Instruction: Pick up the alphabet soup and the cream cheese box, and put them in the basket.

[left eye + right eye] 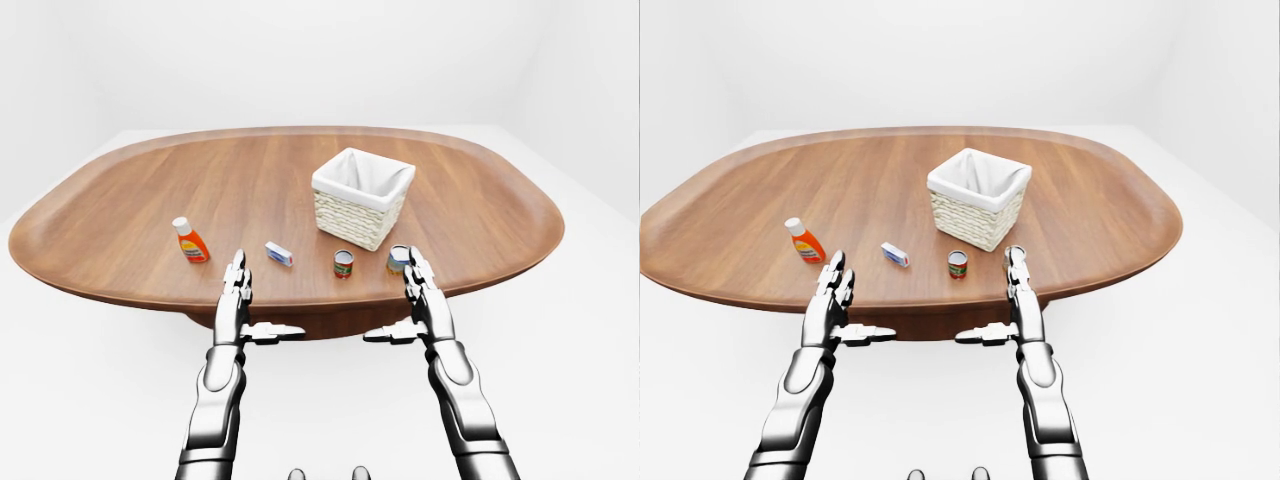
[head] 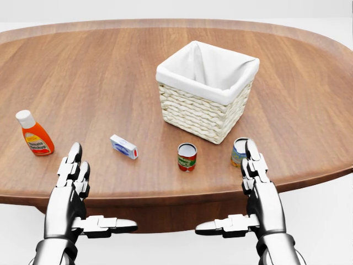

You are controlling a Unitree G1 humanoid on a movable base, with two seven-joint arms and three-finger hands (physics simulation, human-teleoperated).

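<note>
Head view: your left hand (image 2: 70, 176) and right hand (image 2: 256, 174) hang spread and empty at the table (image 2: 99, 72) edge, thumbs turned inward, likely staged for reaching. The cream cheese box (image 2: 123, 147) lies at 1 o'clock of the left hand. Which can is the alphabet soup is unclear: the red can (image 2: 187, 157) or the blue can (image 2: 239, 151) behind your right fingertips.

Left-eye view: the basket (image 1: 362, 197) sits at 12 o'clock of the cans, the ketchup bottle (image 1: 189, 240) well left.
</note>
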